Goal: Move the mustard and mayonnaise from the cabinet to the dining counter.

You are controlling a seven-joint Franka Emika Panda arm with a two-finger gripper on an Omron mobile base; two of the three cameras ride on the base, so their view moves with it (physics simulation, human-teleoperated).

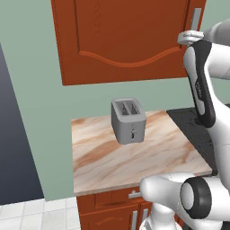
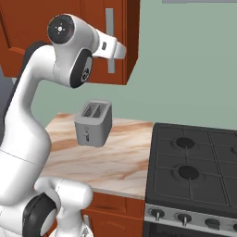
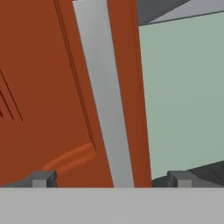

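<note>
Several cabinets (image 1: 121,40), one toaster (image 1: 128,120), one stove (image 2: 194,171), four burners.

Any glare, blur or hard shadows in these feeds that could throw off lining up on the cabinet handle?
Hand view: sharp, flat light, no glare; the grey handle runs tilted between the open gripper fingertips. Left base view: the cabinet door is evenly lit, with only a soft shadow beside the toaster. Right base view: crisp, no blur; the arm covers part of the handle.

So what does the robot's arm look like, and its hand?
The arm is smooth, glossy white, made of rounded tube-like segments with dark grey-black bands and panels at the joints. One round joint cap is dark with a tiny red dot. The hand ends in two small, dark grey, blocky fingertips.
</note>
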